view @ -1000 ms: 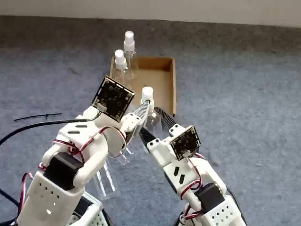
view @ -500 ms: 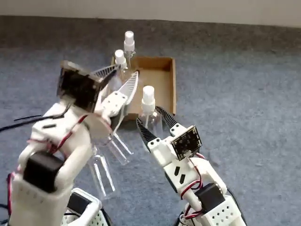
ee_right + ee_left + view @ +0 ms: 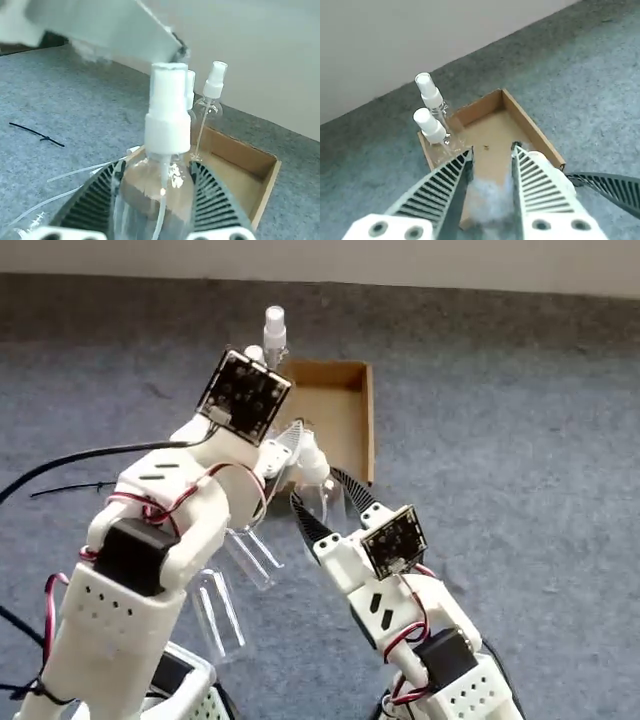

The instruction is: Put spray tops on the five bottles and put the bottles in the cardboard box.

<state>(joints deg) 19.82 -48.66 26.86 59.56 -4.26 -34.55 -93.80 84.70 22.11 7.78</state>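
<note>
A clear bottle (image 3: 325, 502) is held upright in the air just in front of the cardboard box (image 3: 340, 410), and my right gripper (image 3: 315, 487) is shut on its body. In the right wrist view the bottle (image 3: 150, 195) sits between the black fingers with its white spray top (image 3: 167, 120) on the neck. My left gripper (image 3: 298, 440) hangs over that spray top (image 3: 312, 455), fingers a little apart, one fingertip (image 3: 177, 50) touching the cap. Two capped bottles (image 3: 427, 92) (image 3: 427, 125) stand in the box's (image 3: 495, 130) far left corner.
Loose clear parts with thin tubes (image 3: 245, 555) lie on the carpet under the left arm. A black cable tie (image 3: 80, 488) lies at the left. Grey carpet surrounds the box, with a pale wall behind.
The left arm lifted off the spray top and swung to the back left with its gripper wide open, then came back down over the top. The right arm kept still.
</note>
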